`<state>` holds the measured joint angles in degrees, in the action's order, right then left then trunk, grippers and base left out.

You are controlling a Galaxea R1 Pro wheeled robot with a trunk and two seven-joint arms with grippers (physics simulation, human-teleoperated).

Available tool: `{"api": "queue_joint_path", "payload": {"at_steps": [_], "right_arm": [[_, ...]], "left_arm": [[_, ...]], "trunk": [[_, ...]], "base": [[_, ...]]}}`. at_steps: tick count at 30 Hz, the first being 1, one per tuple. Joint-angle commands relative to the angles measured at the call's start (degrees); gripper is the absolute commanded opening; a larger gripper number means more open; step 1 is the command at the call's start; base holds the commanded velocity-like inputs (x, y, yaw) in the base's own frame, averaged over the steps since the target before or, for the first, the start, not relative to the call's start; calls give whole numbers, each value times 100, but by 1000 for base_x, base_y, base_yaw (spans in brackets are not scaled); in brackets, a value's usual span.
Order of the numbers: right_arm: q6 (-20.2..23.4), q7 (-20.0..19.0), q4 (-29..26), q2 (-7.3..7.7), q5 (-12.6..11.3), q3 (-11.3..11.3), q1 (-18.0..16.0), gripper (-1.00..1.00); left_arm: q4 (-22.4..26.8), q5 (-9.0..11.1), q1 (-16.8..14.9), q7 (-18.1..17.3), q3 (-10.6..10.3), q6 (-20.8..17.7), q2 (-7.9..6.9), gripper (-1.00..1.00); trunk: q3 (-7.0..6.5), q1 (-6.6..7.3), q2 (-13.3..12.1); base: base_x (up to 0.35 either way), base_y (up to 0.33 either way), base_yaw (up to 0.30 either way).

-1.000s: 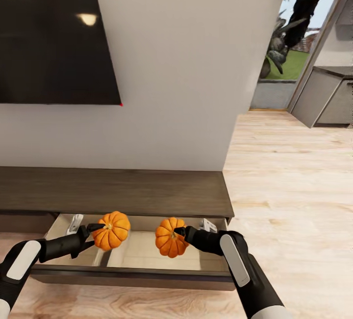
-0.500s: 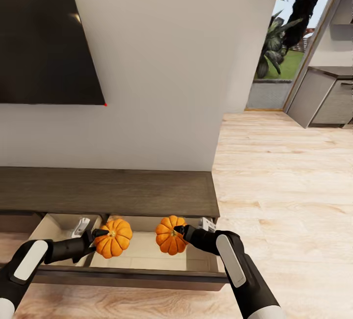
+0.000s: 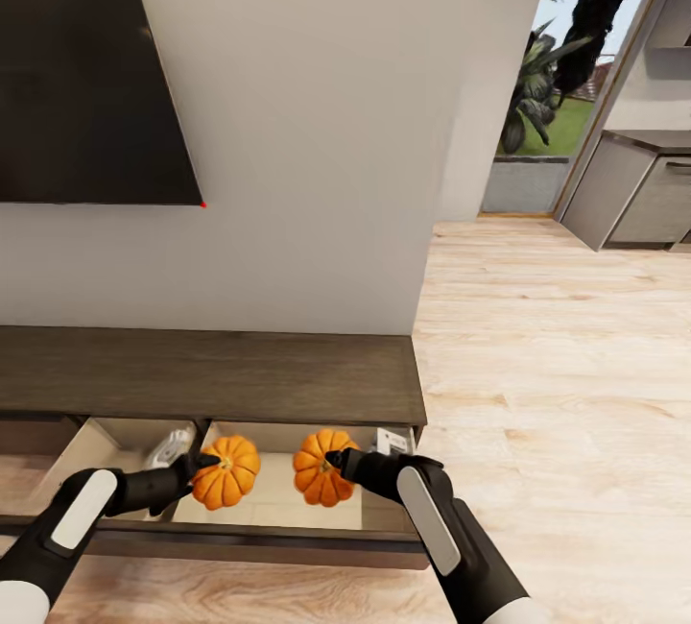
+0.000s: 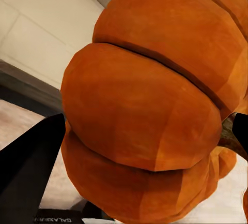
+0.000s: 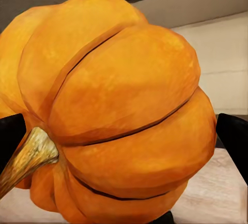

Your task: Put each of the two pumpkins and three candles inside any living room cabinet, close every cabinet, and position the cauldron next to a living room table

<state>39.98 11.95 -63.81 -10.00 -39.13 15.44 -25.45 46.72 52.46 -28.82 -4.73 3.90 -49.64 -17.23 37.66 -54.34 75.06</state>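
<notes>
Pumpkins (image 3: pixel 226 471) (both tool-held) over drawer (image 3: pixel 259 499)

Home living room, wall-mounted dark television (image 3: pixel 91 86) at left, long low dark-brown cabinet (image 3: pixel 211 376) beneath it, pale wood floor (image 3: pixel 557 365), garden doorway (image 3: pixel 552 77) far right
</notes>
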Motion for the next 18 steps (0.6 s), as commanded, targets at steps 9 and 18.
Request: {"api": "queue_joint_path", "payload": {"at_steps": [9,18], "right_arm": [[-162,17,18,0,81,299,-4,-100],[-641,18,136,0,481,579,-4,-100]], "left_arm": [[45,29,-10,953,-181,481,437,-100],[169,28,-9,1100,-869,1102,482,-100]], "trunk": [[0,0,0],[0,0,0]], "base": [[0,0,0],[0,0,0]]}}
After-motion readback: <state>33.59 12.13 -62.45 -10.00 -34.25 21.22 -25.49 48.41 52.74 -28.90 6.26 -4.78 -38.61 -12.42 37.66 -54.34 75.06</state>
